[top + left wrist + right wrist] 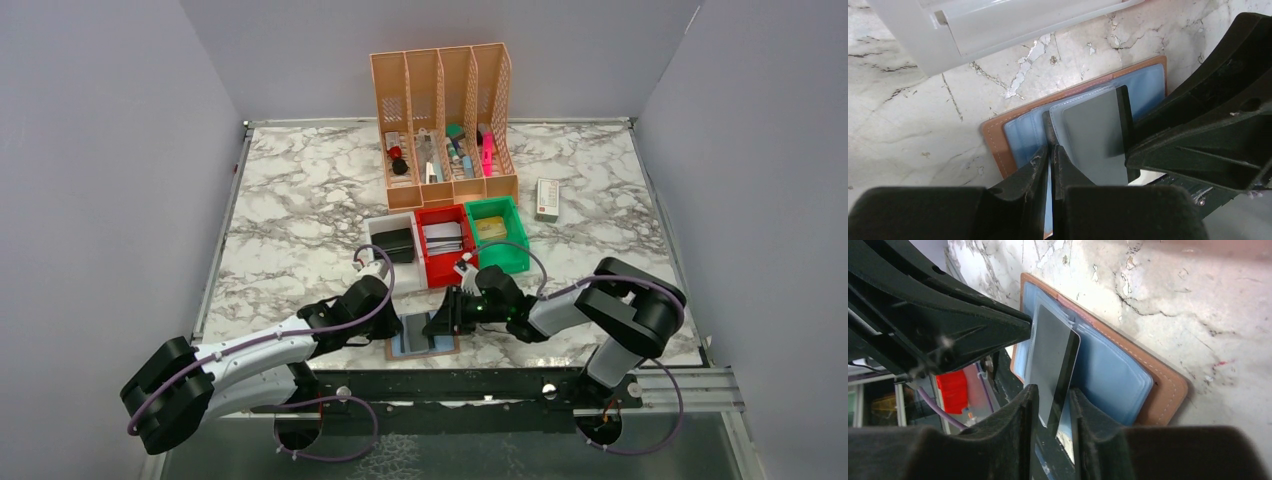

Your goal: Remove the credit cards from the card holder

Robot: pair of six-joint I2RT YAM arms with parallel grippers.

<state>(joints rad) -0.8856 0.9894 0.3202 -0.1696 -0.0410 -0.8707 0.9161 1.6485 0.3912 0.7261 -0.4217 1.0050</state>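
The card holder [392,350] lies open at the table's near edge, with a tan-brown border [995,140] and light blue plastic pockets [1108,370]. My left gripper [397,322] is shut on the edge of a blue pocket sleeve [1050,150] at the holder's left side. My right gripper [1054,392] is closing on a dark-faced credit card [1050,345]. The card is tilted up out of its pocket, and it also shows in the left wrist view [1093,130]. The two grippers face each other over the holder, nearly touching. Other cards in the pockets are hidden.
Behind the holder stand a white bin [380,232] with a black case, a red bin [428,268] holding flat cards and a green bin [515,240]. A peach file organizer [445,120] and a small white box [547,198] stand further back. The table's front edge is right beside the holder.
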